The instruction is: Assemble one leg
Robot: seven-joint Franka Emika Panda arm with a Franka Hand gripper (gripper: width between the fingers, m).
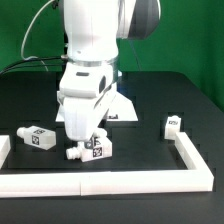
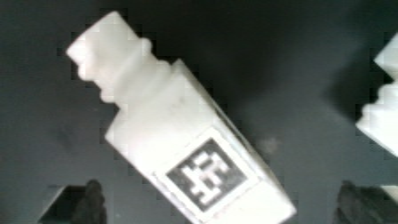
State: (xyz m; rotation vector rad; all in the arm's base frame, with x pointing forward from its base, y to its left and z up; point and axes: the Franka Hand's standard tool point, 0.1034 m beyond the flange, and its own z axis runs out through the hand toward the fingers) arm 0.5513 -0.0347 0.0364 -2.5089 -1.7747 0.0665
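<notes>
A stubby white leg [image 1: 88, 151] with a black-and-white tag lies on the black table, right under my gripper [image 1: 85, 138]. In the wrist view the leg [image 2: 178, 130] fills the middle, lying slanted, with its tag [image 2: 206, 171] facing up. My two dark fingertips [image 2: 75, 203] stand wide apart on either side of the leg's tagged end, not touching it. The gripper [image 2: 222, 205] is open and empty. Two other legs lie on the table, one [image 1: 38, 136] at the exterior view's left and one [image 1: 172, 124] at its right.
A long white L-shaped border rail [image 1: 150, 181] runs along the front and up the exterior view's right side. A flat white panel [image 1: 122, 110] lies behind the arm. Another white part [image 2: 379, 95] shows at the wrist view's edge.
</notes>
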